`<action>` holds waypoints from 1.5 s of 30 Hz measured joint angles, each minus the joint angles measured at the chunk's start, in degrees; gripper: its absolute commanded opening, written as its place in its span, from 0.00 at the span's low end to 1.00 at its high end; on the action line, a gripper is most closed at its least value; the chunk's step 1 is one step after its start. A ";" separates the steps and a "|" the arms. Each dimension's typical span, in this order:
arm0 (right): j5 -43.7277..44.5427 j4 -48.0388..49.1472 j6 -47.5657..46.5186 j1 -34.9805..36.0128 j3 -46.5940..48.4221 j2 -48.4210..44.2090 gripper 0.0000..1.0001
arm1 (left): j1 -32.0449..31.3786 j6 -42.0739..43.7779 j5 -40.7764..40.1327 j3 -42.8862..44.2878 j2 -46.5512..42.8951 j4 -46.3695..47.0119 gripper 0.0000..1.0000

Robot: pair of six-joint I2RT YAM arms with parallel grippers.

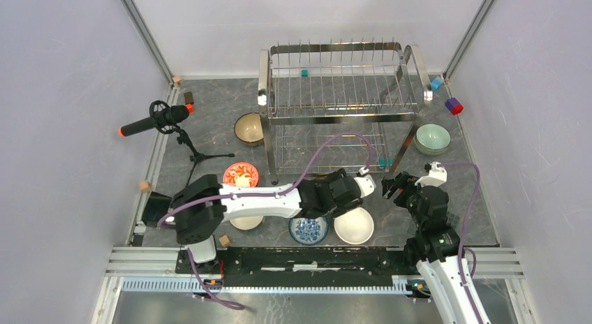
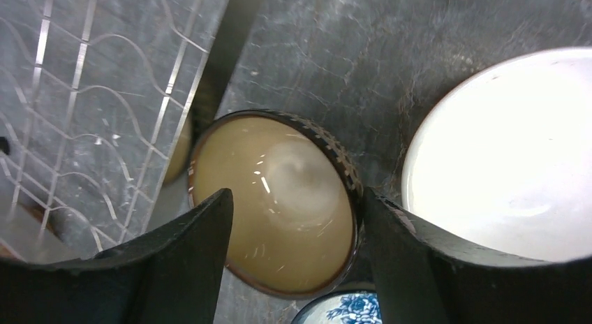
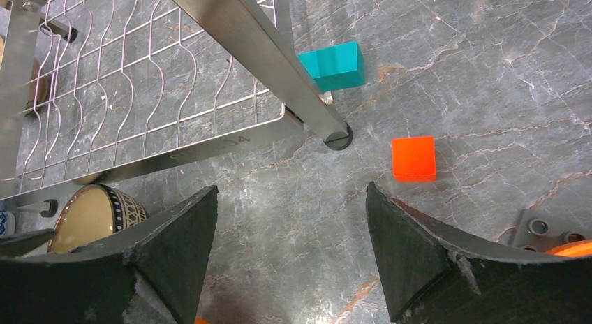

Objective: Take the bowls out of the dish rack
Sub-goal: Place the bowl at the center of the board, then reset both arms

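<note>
The chrome dish rack (image 1: 335,118) stands at the back middle, and no bowl shows in it. My left gripper (image 2: 297,198) is open, its fingers standing either side of the rim of a tan bowl with a dark rim (image 2: 279,198). That bowl rests on the table by the rack's front leg and also shows in the right wrist view (image 3: 91,216). A white bowl (image 1: 354,225) and a blue-and-white bowl (image 1: 308,230) sit just in front of it. My right gripper (image 3: 292,191) hangs open over bare table.
A second tan bowl (image 1: 249,128), a red patterned bowl (image 1: 241,175) and a pale green bowl (image 1: 433,137) sit on the table. A cream bowl (image 1: 246,223) lies partly under my left arm. A teal block (image 3: 334,64), an orange block (image 3: 414,158) and a microphone stand (image 1: 157,119) are nearby.
</note>
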 measured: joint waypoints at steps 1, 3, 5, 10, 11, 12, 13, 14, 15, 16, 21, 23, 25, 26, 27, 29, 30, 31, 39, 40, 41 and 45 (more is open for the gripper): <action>0.02 0.00 0.02 0.02 0.00 0.00 0.83 | 0.00 0.00 -0.24 0.00 -1.07 0.00 0.78; 0.04 0.00 0.02 0.04 0.00 0.00 0.83 | -0.15 0.00 -0.74 0.00 -3.02 0.02 0.82; 0.09 0.00 0.00 0.04 0.00 0.00 0.83 | -0.52 0.02 -1.31 0.00 -4.96 0.00 0.85; 0.24 0.00 0.00 0.04 0.02 0.00 0.83 | -2.51 0.04 -2.67 0.00 -7.87 -0.07 0.88; 0.24 0.00 -0.02 0.04 0.04 0.00 0.83 | -3.06 0.02 -2.71 0.00 -8.26 -0.15 0.89; 0.24 -0.02 -0.02 0.04 0.07 0.00 0.83 | -3.69 0.04 -2.86 0.02 -8.68 -0.33 0.89; 0.24 -0.07 -0.04 0.04 0.15 0.02 0.83 | -4.48 0.04 -3.13 0.02 -9.14 -0.59 0.89; 0.24 -0.07 -0.09 0.04 0.33 0.00 0.83 | -5.27 0.04 -3.45 0.02 -9.68 -0.87 0.89; 0.24 -0.07 -0.15 0.04 0.42 0.02 0.83 | -6.03 0.04 -3.96 0.02 -10.19 -1.16 0.89; 0.24 -0.04 -0.20 0.04 0.48 0.02 0.83 | -6.95 0.04 -4.44 0.00 -10.86 -1.38 0.89; -0.02 -0.04 -0.66 0.07 0.57 0.02 0.83 | -12.90 -0.81 -8.37 -3.45 -19.23 -1.27 0.98; -0.22 -0.04 -1.07 0.13 0.61 0.02 0.83 | -14.80 -3.72 -10.36 -6.25 -24.48 -1.49 0.99; -0.44 -0.04 -1.62 0.13 0.70 0.02 0.83 | -15.54 -9.55 -13.64 -10.27 -31.63 -2.08 0.98; -0.59 -0.07 -1.84 0.13 0.76 0.02 0.83 | -15.52 -11.93 -15.10 -11.72 -34.45 -2.71 0.99; -0.81 -0.04 -2.08 0.13 0.83 0.02 0.83 | -15.43 -15.26 -17.05 -13.75 -37.75 -3.02 1.00; -1.14 -0.09 -2.38 0.15 1.01 0.04 0.83 | -15.39 -23.30 -21.68 -18.34 -45.16 -4.83 1.00; -1.27 -0.09 -2.49 0.15 1.14 0.07 0.83 | -15.39 -28.13 -24.26 -20.59 -48.78 -6.21 1.00; -1.31 -0.07 -2.67 0.15 1.27 0.13 0.83 | -15.39 -32.76 -26.77 -22.62 -52.15 -8.04 1.00; -1.33 -0.02 -3.76 0.15 1.53 1.86 0.83 | -15.32 -59.91 -38.01 -26.97 -60.96 -24.55 1.00; -1.33 -0.02 -3.78 0.15 1.53 1.95 0.83 | -15.32 -61.02 -38.66 -26.80 -60.50 -25.66 1.00; -1.33 -0.02 -3.82 0.15 1.53 2.01 0.83 | -15.32 -61.75 -39.17 -26.23 -59.63 -27.06 1.00; -1.33 0.00 -3.89 0.15 1.53 2.23 0.83 | -15.32 -61.83 -40.46 -24.17 -55.63 -28.46 1.00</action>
